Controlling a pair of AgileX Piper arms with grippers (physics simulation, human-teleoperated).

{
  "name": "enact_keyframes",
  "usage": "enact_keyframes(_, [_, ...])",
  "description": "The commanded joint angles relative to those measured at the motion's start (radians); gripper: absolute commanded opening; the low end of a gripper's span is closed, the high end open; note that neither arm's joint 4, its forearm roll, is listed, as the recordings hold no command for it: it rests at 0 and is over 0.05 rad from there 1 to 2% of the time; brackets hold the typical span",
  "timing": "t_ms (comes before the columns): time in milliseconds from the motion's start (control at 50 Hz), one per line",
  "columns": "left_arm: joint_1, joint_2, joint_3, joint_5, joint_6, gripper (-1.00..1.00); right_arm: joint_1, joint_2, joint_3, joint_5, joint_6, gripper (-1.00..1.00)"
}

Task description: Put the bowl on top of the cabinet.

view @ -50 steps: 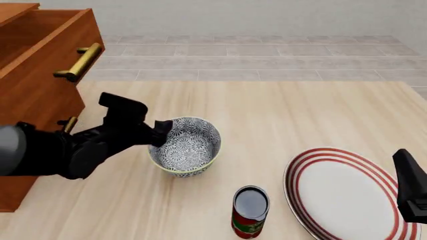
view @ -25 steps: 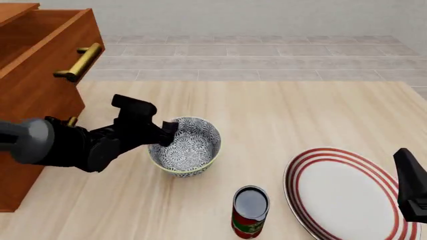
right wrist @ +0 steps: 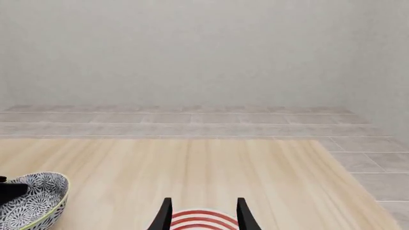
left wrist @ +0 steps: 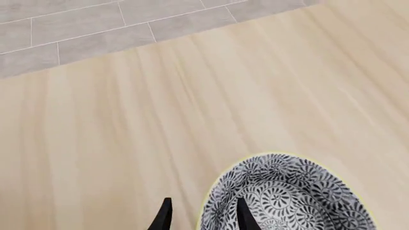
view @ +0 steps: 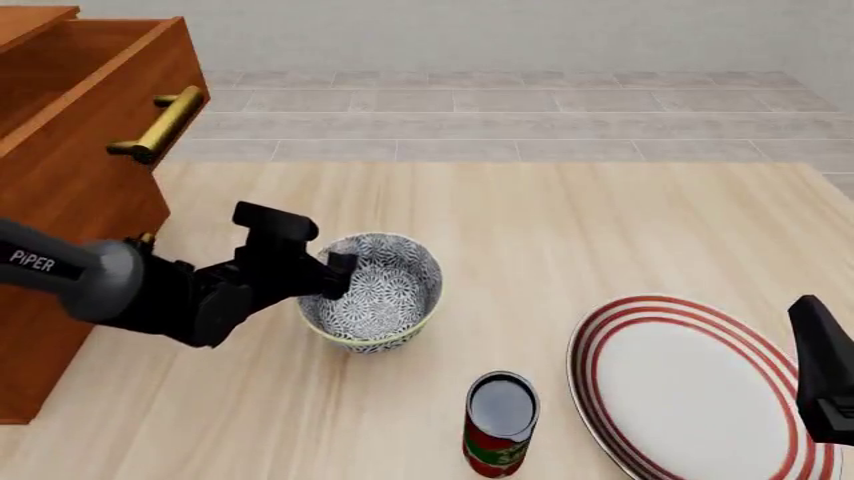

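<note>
Front view, bowl (view: 374, 291) upright, mouth up, left fingers (view: 340, 272) straddling rim

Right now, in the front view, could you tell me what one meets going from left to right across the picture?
cabinet → left gripper → bowl → can → plate → right gripper

The cabinet (view: 74, 150) is running off the front view's left and top edges. The left gripper (view: 334, 275) is covering the bowl's (view: 380, 290) far-left rim, so its grip is staying unclear. The plate (view: 694, 395) and the right gripper (view: 827, 385) are being cropped at the right and bottom edges.
</note>
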Motion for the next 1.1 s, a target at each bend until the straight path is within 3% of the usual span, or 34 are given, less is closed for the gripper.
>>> enact_keyframes(20, [-0.028,0.075,0.002,-0.013,-0.009,1.00,0.000,0.000,-0.002,0.000,-0.001,1.00])
enact_keyframes(260, [-0.066,0.131,-0.011,-0.020,-0.051,1.00,-0.002,0.000,-0.002,-0.002,0.001,1.00])
enact_keyframes(280, [-0.069,0.137,-0.013,-0.019,-0.061,-1.00,-0.002,0.000,-0.003,-0.001,0.001,1.00])
enact_keyframes(560, [-0.078,0.070,0.012,0.003,-0.064,-1.00,-0.002,0.000,-0.001,-0.003,0.000,1.00])
enact_keyframes(820, [-0.087,-0.210,0.080,0.110,-0.065,-1.00,-0.001,0.000,0.001,-0.004,-0.005,1.00])
enact_keyframes(1100, [-0.109,-0.343,0.087,0.190,-0.090,-1.00,0.001,0.000,0.001,-0.001,-0.011,1.00])
